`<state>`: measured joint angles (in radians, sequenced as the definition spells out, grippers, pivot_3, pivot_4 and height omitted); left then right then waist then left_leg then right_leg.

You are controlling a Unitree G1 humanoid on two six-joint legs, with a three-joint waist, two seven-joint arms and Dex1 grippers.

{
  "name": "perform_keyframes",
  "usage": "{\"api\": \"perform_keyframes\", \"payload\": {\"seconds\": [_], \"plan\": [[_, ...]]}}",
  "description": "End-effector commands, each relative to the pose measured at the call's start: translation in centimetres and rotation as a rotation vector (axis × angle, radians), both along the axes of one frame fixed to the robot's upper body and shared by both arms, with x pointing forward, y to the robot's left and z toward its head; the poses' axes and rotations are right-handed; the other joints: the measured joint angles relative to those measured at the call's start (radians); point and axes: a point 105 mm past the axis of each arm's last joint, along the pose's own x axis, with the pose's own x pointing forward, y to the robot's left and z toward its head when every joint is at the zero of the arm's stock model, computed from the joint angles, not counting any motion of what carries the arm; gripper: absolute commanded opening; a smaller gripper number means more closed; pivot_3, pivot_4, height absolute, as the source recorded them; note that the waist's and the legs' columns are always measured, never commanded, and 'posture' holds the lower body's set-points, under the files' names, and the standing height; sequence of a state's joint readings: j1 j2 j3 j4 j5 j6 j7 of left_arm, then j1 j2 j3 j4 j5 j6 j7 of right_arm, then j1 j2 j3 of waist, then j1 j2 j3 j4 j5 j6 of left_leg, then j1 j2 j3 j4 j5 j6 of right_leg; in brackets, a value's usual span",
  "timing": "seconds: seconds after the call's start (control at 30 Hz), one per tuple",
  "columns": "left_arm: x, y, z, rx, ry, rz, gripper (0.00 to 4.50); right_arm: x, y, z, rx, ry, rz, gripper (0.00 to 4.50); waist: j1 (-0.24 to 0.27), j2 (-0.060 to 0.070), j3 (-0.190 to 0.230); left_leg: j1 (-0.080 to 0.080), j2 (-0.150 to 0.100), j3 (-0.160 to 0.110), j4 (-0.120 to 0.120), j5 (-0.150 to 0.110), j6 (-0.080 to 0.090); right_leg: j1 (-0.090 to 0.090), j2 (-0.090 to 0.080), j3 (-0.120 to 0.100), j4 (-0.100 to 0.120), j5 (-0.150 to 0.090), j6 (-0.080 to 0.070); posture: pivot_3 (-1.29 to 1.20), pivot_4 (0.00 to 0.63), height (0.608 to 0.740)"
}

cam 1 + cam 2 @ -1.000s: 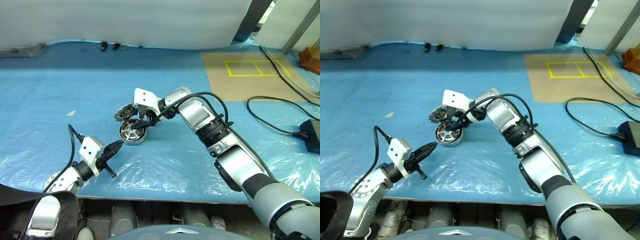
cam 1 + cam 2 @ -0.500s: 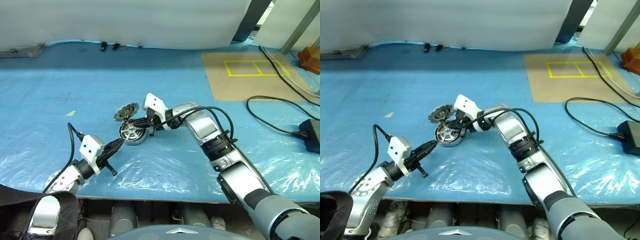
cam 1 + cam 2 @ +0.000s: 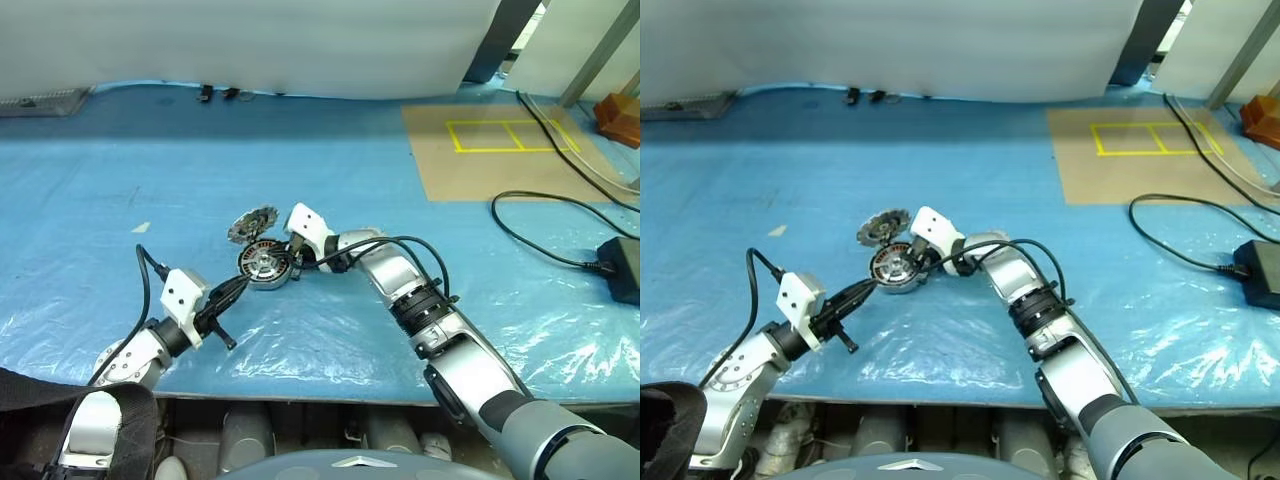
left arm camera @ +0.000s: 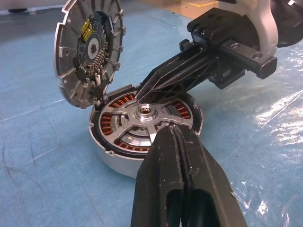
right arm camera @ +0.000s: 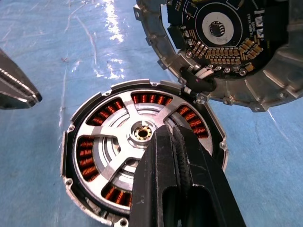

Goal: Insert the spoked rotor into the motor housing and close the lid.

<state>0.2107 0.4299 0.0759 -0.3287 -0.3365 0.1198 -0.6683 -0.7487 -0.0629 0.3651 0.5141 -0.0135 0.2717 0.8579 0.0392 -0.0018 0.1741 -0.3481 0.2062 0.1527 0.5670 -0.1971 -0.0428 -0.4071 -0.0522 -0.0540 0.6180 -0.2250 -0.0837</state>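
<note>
The motor housing (image 3: 264, 268) stands on the blue sheet, its copper windings showing around the rim. The spoked rotor (image 5: 141, 131) sits inside it, silver spokes and hub facing up. The lid (image 3: 253, 222) stands tilted open at the housing's far edge, its circuit side (image 5: 222, 47) toward the rotor. My right gripper (image 3: 285, 262) is shut, its tips resting over a spoke just beside the hub. My left gripper (image 3: 243, 283) is shut too, pointing at the housing's near wall (image 4: 113, 163), close to it; I cannot tell whether it touches.
Black cables (image 3: 540, 215) and a black power brick (image 3: 622, 268) lie at the right. A tan board with yellow tape (image 3: 500, 145) is at the back right. Small dark parts (image 3: 220, 92) lie along the far edge. The table's front edge (image 3: 330, 385) is near.
My right gripper has shut and sunk from above the housing down onto the rotor, its arm now lower. The lid now shows beyond it. The left gripper has stayed put.
</note>
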Motion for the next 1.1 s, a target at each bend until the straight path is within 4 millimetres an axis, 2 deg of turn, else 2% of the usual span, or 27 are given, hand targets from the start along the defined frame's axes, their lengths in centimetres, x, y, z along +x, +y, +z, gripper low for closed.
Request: {"api": "perform_keyframes", "payload": {"seconds": [0.03, 0.17, 0.3, 0.37, 0.53, 0.63, 0.7, 0.8, 0.9, 1.1], "plan": [[-0.2, 0.0, 0.8, -0.006, -0.038, 0.0, 0.0, 0.0, 0.1, 0.1, 0.015, 0.048, -0.001, 0.05, 0.0, 0.0, 0.0, 0.0, 0.0, 0.0, 0.0, 0.0, 0.0, 0.0, 0.0, 0.0, 0.0, 0.0, 0.0, 0.0, 0.15, 0.74], [-0.2, 0.0, 0.8, -0.007, -0.038, 0.001, 0.0, -0.1, -0.1, 0.1, 0.022, 0.066, -0.003, 0.05, 0.001, 0.0, 0.0, 0.0, 0.0, 0.0, 0.0, 0.0, 0.0, 0.0, 0.0, 0.0, 0.0, 0.0, 0.0, 0.0, 0.15, 0.74], [0.0, 0.0, 0.9, -0.005, -0.036, -0.005, 0.0, -0.4, 1.2, 2.5, 0.165, 0.085, 0.011, 0.05, 0.001, 0.0, 0.0, 0.0, 0.0, 0.0, 0.0, 0.0, 0.0, -0.001, 0.0, 0.0, 0.0, 0.0, 0.0, 0.0, 0.15, 0.74], [0.0, 0.0, 0.8, -0.004, -0.036, -0.006, 0.0, -0.7, 1.6, 3.0, 0.188, 0.096, 0.022, 0.05, 0.0, 0.0, 0.0, 0.0, 0.0, 0.0, 0.0, 0.0, 0.0, -0.002, 0.0, 0.0, 0.0, 0.0, 0.0, 0.0, 0.15, 0.74], [0.0, 0.1, 0.9, -0.001, -0.036, -0.009, 0.0, -1.4, 2.0, 2.0, 0.119, 0.079, 0.049, 0.05, 0.001, 0.0, 0.0, -0.001, 0.0, 0.0, -0.001, 0.0, 0.0, -0.002, 0.0, 0.0, -0.001, 0.0, 0.0, 0.0, 0.15, 0.74], [-0.1, 0.2, 0.7, 0.005, -0.028, -0.001, 0.0, -1.7, 1.3, -0.4, -0.021, 0.058, 0.066, 0.05, 0.001, 0.0, 0.0, -0.001, 0.0, 0.0, -0.001, 0.0, 0.0, -0.002, 0.0, 0.0, -0.001, 0.0, 0.0, 0.0, 0.15, 0.74], [-0.1, 0.3, 0.7, 0.006, -0.029, 0.001, 0.0, -1.7, 1.1, -0.6, -0.036, 0.046, 0.068, 0.05, 0.001, 0.0, 0.0, 0.0, 0.0, 0.0, -0.001, 0.0, 0.0, -0.001, 0.0, 0.0, -0.001, 0.0, 0.0, 0.0, 0.15, 0.74], [0.1, 0.5, 0.8, -0.001, -0.039, 0.014, 0.0, -1.5, 1.2, 0.2, -0.002, 0.033, 0.06, 0.05, 0.002, 0.0, 0.0, 0.001, 0.0, 0.0, -0.001, 0.0, 0.0, 0.0, 0.0, 0.0, -0.001, 0.0, 0.0, 0.0, 0.15, 0.74], [0.7, 1.3, 1.3, -0.041, -0.058, 0.053, 0.0, -1.3, 1.0, 2.1, 0.083, 0.032, 0.066, 0.05, 0.002, 0.0, 0.0, 0.001, 0.0, 0.0, -0.001, 0.0, 0.0, 0.0, 0.0, 0.0, -0.001, 0.0, 0.0, 0.0, 0.15, 0.74], [1.9, 3.8, 1.3, -0.061, -0.055, 0.112, 0.0, -2.5, -0.9, 4.6, 0.143, 0.05, 0.156, 0.05, 0.003, 0.0, 0.0, -0.001, 0.0, 0.0, -0.001, 0.0, 0.0, -0.002, 0.0, 0.0, -0.002, 0.0, 0.0, 0.0, 0.15, 0.74]]}}
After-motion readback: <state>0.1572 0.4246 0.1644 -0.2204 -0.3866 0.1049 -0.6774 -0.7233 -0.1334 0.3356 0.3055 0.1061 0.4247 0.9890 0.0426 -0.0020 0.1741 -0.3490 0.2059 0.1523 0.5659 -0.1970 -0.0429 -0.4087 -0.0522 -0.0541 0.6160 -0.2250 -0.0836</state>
